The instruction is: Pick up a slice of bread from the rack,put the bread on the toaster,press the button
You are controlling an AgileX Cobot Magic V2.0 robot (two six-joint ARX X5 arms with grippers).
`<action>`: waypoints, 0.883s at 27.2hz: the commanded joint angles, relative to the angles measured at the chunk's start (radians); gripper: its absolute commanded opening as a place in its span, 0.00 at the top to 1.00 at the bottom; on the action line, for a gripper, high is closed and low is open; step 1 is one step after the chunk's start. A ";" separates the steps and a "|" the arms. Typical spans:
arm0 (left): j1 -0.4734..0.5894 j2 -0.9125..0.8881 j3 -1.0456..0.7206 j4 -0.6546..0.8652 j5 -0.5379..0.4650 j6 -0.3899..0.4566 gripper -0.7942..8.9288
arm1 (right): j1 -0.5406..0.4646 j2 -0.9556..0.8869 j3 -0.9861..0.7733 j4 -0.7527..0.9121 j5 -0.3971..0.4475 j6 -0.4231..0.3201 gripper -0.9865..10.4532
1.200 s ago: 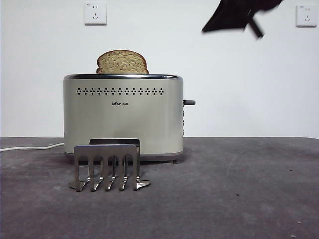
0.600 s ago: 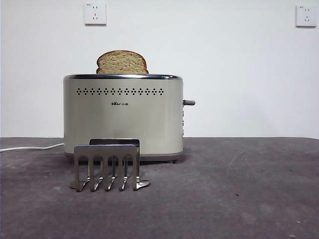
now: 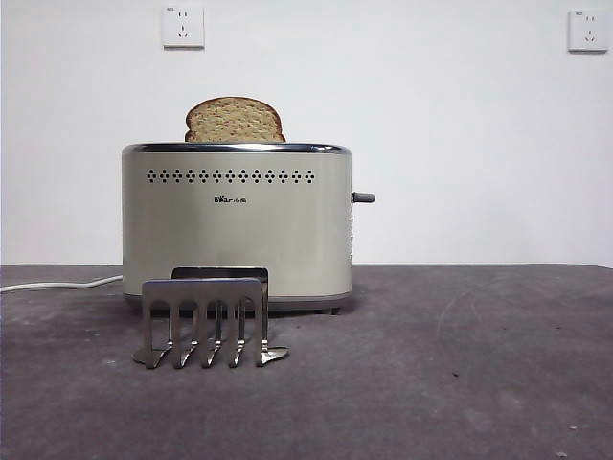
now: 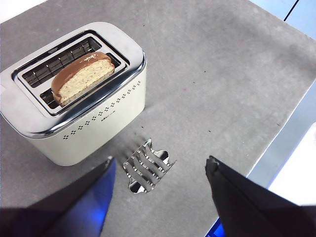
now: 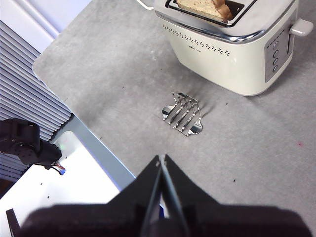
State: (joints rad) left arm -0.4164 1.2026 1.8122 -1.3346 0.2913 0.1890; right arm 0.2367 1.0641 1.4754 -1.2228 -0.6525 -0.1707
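The slice of bread (image 3: 235,120) stands in a slot of the cream toaster (image 3: 237,220), its domed top sticking out above the chrome rim. It also shows in the left wrist view (image 4: 81,76) and partly in the right wrist view (image 5: 205,6). The silver rack (image 3: 206,321) stands bare in front of the toaster (image 4: 74,94). The toaster's lever (image 3: 363,197) sticks out on its right side, raised. My left gripper (image 4: 158,197) is open, high above the rack (image 4: 146,165). My right gripper (image 5: 162,163) is shut and empty, high above the table near the rack (image 5: 182,113).
The toaster's white cord (image 3: 57,284) runs off to the left. Two wall sockets (image 3: 183,26) sit on the white wall behind. The grey table's edge (image 5: 84,128) shows in the right wrist view, with a dark arm part (image 5: 24,143) beyond it.
A black arm tip at the top right of the front view has moved out of sight. The bread, toaster and rack have not moved.
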 commanded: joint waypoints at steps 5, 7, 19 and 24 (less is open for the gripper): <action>-0.003 -0.002 -0.004 -0.028 0.002 -0.002 0.93 | 0.002 0.002 -0.006 0.003 0.000 0.000 0.91; -0.003 -0.002 -0.004 -0.025 -0.001 -0.003 0.93 | 0.002 0.002 -0.006 0.002 0.001 -0.003 0.91; -0.003 -0.002 -0.004 -0.024 -0.002 -0.006 0.92 | 0.000 0.002 -0.006 0.003 0.005 -0.003 0.91; -0.003 -0.002 -0.004 -0.023 -0.002 -0.006 0.92 | 0.000 0.002 -0.006 0.003 0.005 -0.003 0.91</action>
State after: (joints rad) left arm -0.4164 1.2026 1.8122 -1.3346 0.2905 0.1886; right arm 0.2363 1.0645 1.4754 -1.2228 -0.6502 -0.1722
